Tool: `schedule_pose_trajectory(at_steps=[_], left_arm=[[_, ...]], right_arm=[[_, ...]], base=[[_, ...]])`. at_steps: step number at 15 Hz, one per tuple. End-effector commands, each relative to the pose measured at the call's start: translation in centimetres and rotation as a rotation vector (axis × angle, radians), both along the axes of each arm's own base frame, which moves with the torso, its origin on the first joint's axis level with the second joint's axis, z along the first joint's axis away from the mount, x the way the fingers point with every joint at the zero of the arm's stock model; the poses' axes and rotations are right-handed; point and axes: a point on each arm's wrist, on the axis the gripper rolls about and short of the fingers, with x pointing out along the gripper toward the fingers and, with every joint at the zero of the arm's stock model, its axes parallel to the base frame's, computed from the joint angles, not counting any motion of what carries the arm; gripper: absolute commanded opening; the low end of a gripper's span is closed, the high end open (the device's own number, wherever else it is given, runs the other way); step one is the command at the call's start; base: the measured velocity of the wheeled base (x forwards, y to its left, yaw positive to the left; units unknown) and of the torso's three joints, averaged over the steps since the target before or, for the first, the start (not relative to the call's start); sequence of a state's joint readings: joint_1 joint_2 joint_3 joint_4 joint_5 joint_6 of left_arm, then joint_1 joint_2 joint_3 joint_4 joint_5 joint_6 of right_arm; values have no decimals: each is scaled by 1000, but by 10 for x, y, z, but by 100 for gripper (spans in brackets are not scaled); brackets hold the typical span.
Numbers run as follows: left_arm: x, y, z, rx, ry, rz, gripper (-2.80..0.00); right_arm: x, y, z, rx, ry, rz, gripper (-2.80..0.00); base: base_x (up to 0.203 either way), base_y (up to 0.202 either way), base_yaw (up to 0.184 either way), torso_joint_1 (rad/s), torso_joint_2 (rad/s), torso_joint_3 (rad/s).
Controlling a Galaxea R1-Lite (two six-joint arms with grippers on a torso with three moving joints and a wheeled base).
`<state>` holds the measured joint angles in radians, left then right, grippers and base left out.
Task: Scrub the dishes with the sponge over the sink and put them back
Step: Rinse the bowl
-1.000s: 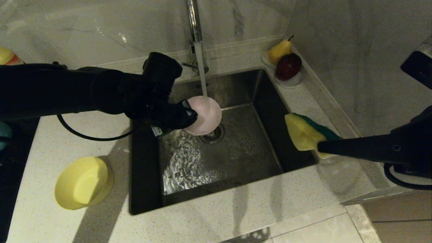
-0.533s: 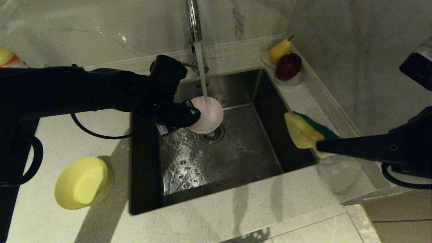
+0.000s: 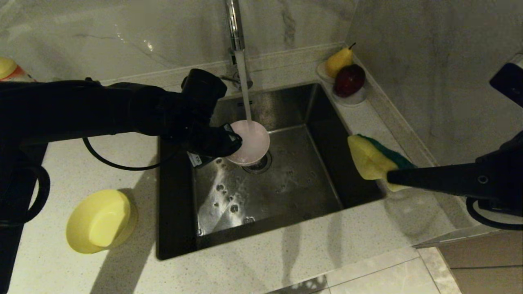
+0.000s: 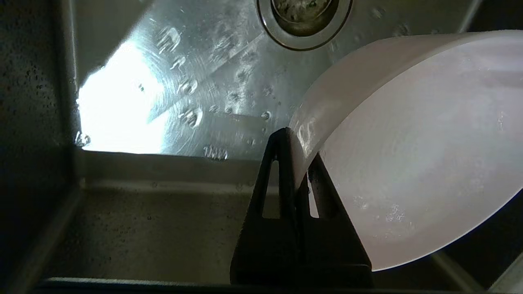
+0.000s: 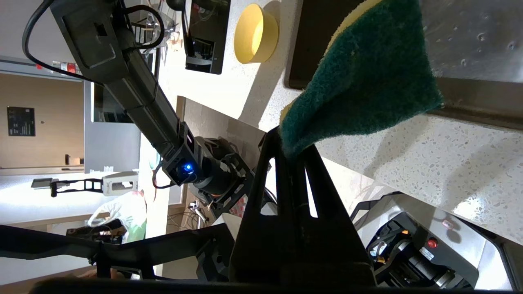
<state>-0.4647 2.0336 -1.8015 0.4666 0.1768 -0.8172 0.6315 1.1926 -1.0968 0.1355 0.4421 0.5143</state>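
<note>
Under the faucet stream, the left gripper [image 3: 233, 141] pinches the tilted, wet pale pink bowl [image 3: 251, 141].

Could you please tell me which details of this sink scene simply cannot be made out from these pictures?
- Light blue bowl: in no view.
- Right tool grip point: head view, covered by the sponge.
- Orange-capped object: head view, cut by the edge and the left arm.

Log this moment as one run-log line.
left gripper: shut on pink bowl under faucet stream | right gripper: shut on sponge beside sink
</note>
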Motion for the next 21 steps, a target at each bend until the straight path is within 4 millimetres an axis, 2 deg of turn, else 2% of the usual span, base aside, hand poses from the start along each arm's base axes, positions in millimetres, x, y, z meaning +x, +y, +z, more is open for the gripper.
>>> schedule_pose_trajectory(at_steps=[1, 5, 8, 10, 13, 16, 18, 21], left_arm=[[-2, 1, 4, -6, -7, 3, -280], [-14, 7, 20, -12, -45, 14, -280], [-41, 23, 55, -1, -146, 42, -280], [-52, 35, 69, 86, -219, 110, -280], [-60, 48, 74, 98, -319, 147, -280], [-67, 56, 77, 147, -491, 150, -280], [-75, 61, 73, 204, -591, 131, -280], [-87, 69, 76, 321, -841, 128, -280]], right_arm=[[-1, 0, 0, 1, 3, 3, -280], [-1, -1, -2, -2, 7, -1, -280], [0, -3, -8, -11, 23, -10, -280], [1, -2, -8, -12, 27, -12, -280], [1, -6, -7, -8, 24, -30, -280], [2, -9, -6, -6, 18, -50, -280], [5, -7, -7, -12, 22, -55, -280], [14, -5, -8, -20, 35, -68, -280]], base=[[0, 0, 0, 0, 0, 0], [0, 0, 0, 0, 0, 0], [0, 0, 0, 0, 0, 0], [0, 0, 0, 0, 0, 0], [0, 0, 0, 0, 0, 0], [0, 0, 0, 0, 0, 0], [0, 0, 0, 0, 0, 0], [0, 0, 0, 0, 0, 0]])
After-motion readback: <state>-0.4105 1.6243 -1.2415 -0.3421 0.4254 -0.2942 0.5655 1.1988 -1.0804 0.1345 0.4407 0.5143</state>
